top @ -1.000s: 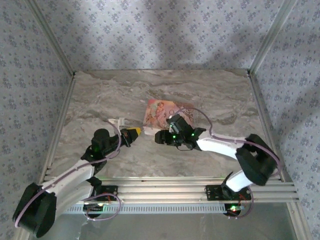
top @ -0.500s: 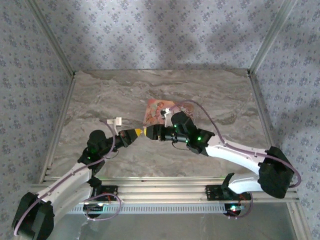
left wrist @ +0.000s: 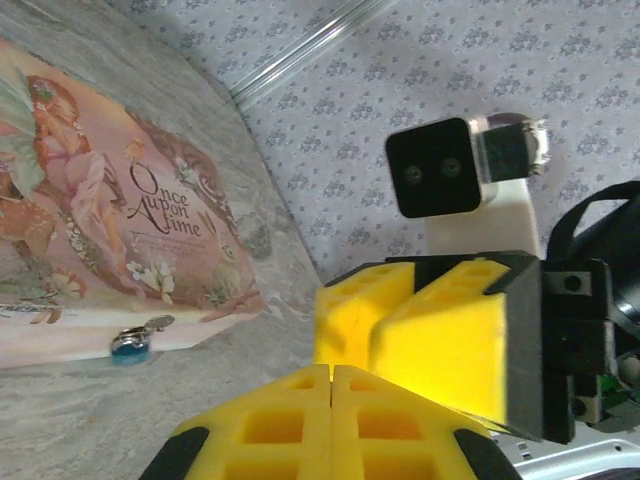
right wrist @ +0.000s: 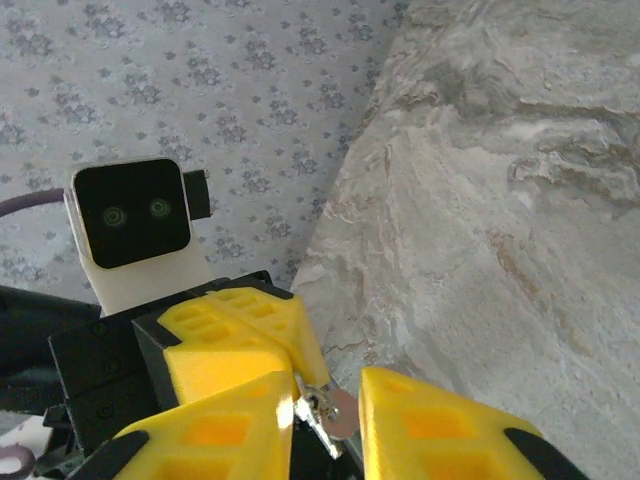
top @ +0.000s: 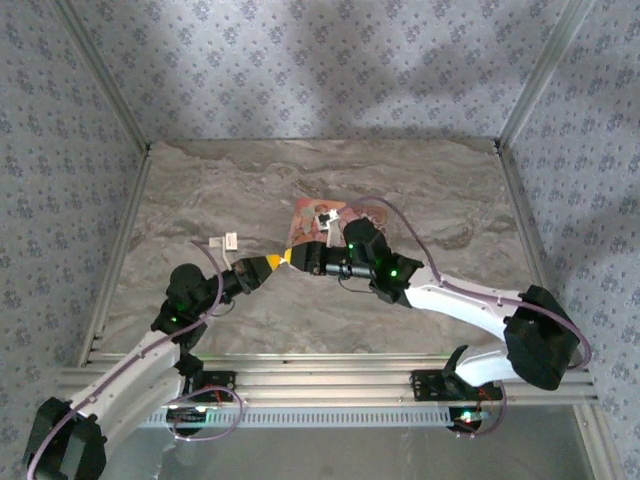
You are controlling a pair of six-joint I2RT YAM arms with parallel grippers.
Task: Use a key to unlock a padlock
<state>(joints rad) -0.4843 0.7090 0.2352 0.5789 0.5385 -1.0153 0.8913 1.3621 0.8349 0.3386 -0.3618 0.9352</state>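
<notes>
Marble table (top: pixel 200 190): one pink box (left wrist: pixel 90 200), one padlock (left wrist: pixel 130 348), one key (right wrist: pixel 336 412), two grippers. Padlock lies just beside the box's edge. Left gripper (left wrist: pixel 330 372) pads pressed together, pinching the key. Right gripper (right wrist: pixel 328 388) jaws spread either side of it. Bare marble all round.

Your left gripper (top: pixel 279 262) and right gripper (top: pixel 303 258) are meeting tip to tip, with the key (right wrist: pixel 333 410) sitting between the right fingers (right wrist: pixel 430 425). The box (top: pixel 318 228) is lying just beyond them, the padlock (left wrist: pixel 130 346) resting against its edge.
</notes>
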